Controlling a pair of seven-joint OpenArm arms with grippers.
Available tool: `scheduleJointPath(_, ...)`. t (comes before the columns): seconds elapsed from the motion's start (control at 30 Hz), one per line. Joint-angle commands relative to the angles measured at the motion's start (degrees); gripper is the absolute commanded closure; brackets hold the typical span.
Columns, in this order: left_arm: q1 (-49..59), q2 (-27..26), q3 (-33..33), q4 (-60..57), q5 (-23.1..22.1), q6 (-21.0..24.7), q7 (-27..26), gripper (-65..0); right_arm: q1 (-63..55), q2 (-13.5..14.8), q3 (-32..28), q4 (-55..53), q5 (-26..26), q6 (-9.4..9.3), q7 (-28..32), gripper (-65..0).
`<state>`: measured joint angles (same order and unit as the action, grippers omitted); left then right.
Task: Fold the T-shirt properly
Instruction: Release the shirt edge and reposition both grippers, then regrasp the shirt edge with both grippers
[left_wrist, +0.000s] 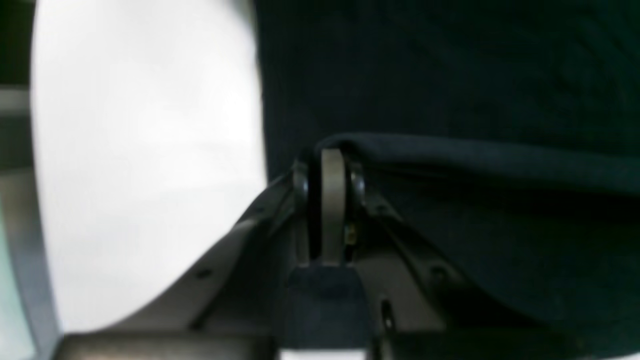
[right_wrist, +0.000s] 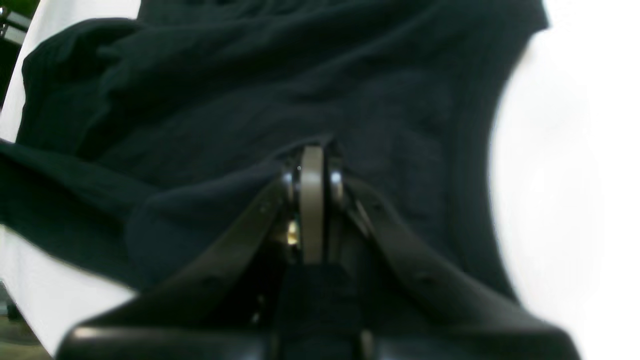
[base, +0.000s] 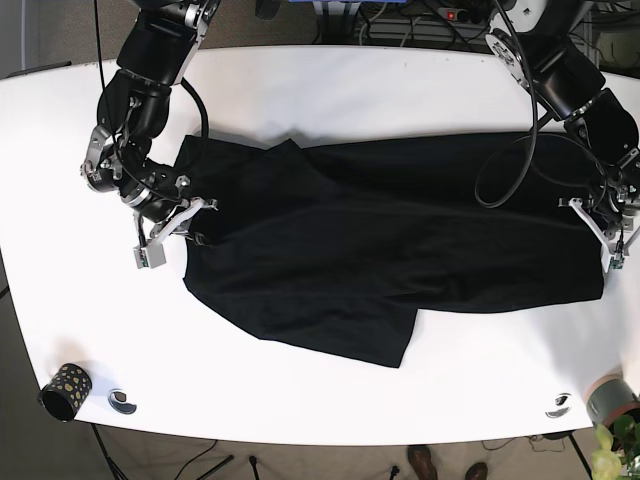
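A black T-shirt (base: 380, 250) lies spread across the white table (base: 320, 90), with one part folded over near the front middle. My left gripper (base: 603, 228) is at the shirt's right edge and shut on a raised fold of the cloth (left_wrist: 450, 155); the jaws are closed together at the fold (left_wrist: 332, 152). My right gripper (base: 192, 215) is at the shirt's left edge. In the right wrist view it (right_wrist: 312, 150) is shut on bunched black cloth (right_wrist: 210, 195).
A small black dotted cup (base: 64, 391) and a round cap (base: 122, 401) sit at the front left corner. Another round cap (base: 558, 405) and a grey cup (base: 612, 397) are at the front right. Cables hang over the back edge.
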<state>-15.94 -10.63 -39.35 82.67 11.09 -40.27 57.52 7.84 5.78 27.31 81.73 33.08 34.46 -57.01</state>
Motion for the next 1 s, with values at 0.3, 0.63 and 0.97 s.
scheduleJointPath(0.3,-2.21,-3.30,5.11,-7.99,-0.76,0.27,-3.58,-33.9,0.65,5.60,0.25,1.30,1.25,0.14,2.82,-49.6)
scheduleJointPath(0.63,8.08,-3.21,4.94,4.93,-1.03,0.27,-3.76,-26.8,-11.13,9.47,0.25,9.65,1.25,0.05,2.90,-50.1)
scheduleJointPath(0.97,23.64,-3.21,4.85,10.73,-8.41,0.27,-18.62,-25.7,-18.87,9.12,0.34,11.41,-4.38,0.66,3.08,-46.9)
